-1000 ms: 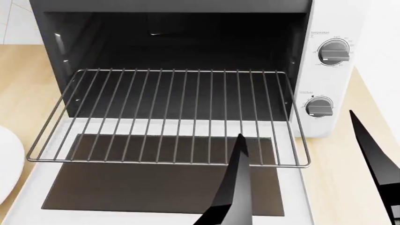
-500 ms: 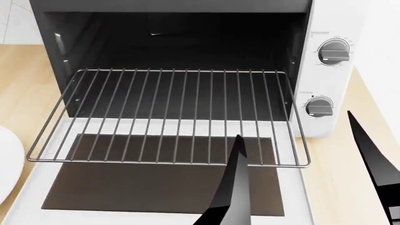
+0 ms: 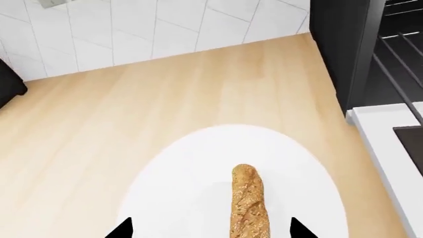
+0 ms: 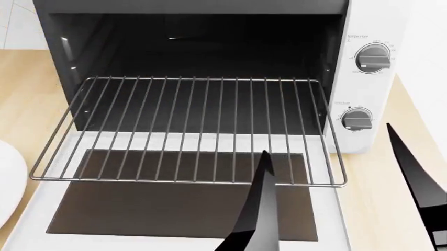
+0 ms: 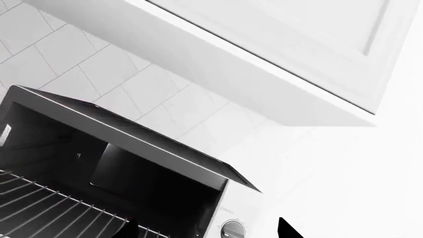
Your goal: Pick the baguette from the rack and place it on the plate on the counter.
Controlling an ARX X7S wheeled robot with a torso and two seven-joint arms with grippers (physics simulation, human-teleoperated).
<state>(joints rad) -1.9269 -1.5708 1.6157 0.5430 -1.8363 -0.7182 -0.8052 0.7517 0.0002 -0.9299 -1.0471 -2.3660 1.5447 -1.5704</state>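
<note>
**Baguette on the plate**

Beige counter (image 3: 99,129) below, white plate (image 3: 178,183) under my left claw (image 3: 210,229), its tips apart around the baguette (image 3: 247,206) lying there. Rack (image 4: 188,130) sits bare. I'd lift straight up, no nudging. Right claw (image 4: 335,196) spread, empty.

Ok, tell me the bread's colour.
Golden-brown with a speckled crust; the baguette shows best in the left wrist view.

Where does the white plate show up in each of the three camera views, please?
Left wrist view: the plate fills the lower middle, with the baguette lying on it.
Head view: only its rim shows, at the left edge beside the open oven door.
Right wrist view: not in it.
Shared landmark: the wire rack, seen in all three views.
</note>
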